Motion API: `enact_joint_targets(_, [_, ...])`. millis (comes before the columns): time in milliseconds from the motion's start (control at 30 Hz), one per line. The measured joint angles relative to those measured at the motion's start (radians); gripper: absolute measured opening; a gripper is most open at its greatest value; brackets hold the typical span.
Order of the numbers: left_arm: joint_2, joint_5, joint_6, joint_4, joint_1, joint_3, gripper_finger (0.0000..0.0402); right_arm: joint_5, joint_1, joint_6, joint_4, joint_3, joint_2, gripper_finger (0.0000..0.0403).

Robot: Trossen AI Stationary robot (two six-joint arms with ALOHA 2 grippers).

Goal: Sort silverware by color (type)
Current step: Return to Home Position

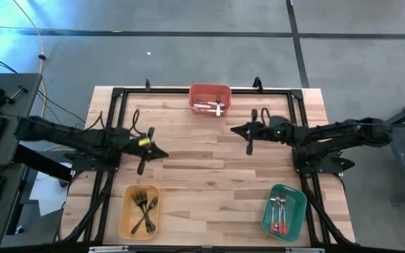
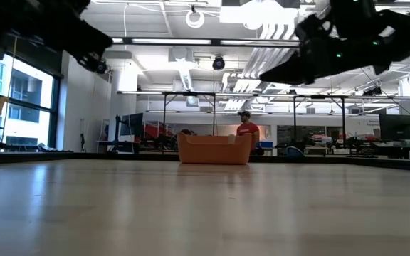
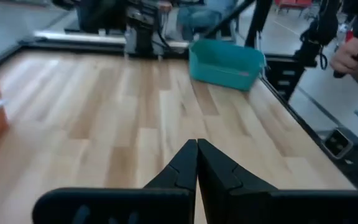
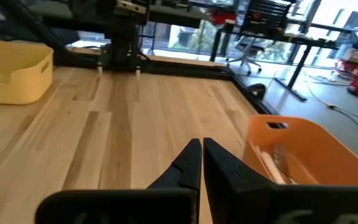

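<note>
The silverware lies sorted in three bins. Black-handled forks (image 1: 144, 209) lie in the yellow bin (image 1: 124, 223) at the near left. Red-handled pieces (image 1: 280, 213) lie in the green bin (image 1: 294, 219) at the near right. White-handled pieces (image 1: 209, 107) lie in the red bin (image 1: 209, 90) at the far edge. My left gripper (image 1: 164, 155) hovers shut over the table's left half, holding nothing. My right gripper (image 1: 233, 129) hovers shut over the right half, also empty. Both sets of fingertips meet in the wrist views (image 3: 197, 144) (image 4: 201, 144).
Bare wood lies between the two grippers in the table's middle. A black metal frame (image 1: 202, 90) runs along the table's edges. In the left wrist view a person's hand (image 3: 353, 56) shows beyond the table's right side, past the green bin (image 3: 224, 61).
</note>
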Motion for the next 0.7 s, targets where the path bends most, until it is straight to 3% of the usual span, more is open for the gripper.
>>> enact_joint_targets(133, [0.000, 0.132, 0.067, 0.080, 0.156, -0.044, 0.0000, 0.024, -0.008, 0.012, 0.000, -0.091, -0.131, 0.0000])
enact_joint_targets(267, [-0.017, 0.188, 0.108, 0.179, 0.256, -0.104, 0.0000, 0.065, -0.008, 0.030, -0.001, -0.182, -0.280, 0.0000])
enact_joint_targets(367, [-0.043, 0.228, 0.113, 0.265, 0.316, -0.157, 0.0000, 0.072, -0.008, 0.050, -0.011, -0.246, -0.383, 0.0000])
enact_joint_targets(567, [-0.102, 0.301, 0.079, 0.284, 0.405, -0.236, 0.0000, 0.084, -0.012, 0.048, -0.063, -0.344, -0.564, 0.0000])
enact_joint_targets(700, [-0.144, 0.330, 0.081, 0.283, 0.445, -0.249, 0.0000, 0.114, -0.027, 0.078, -0.211, -0.352, -0.664, 0.0000])
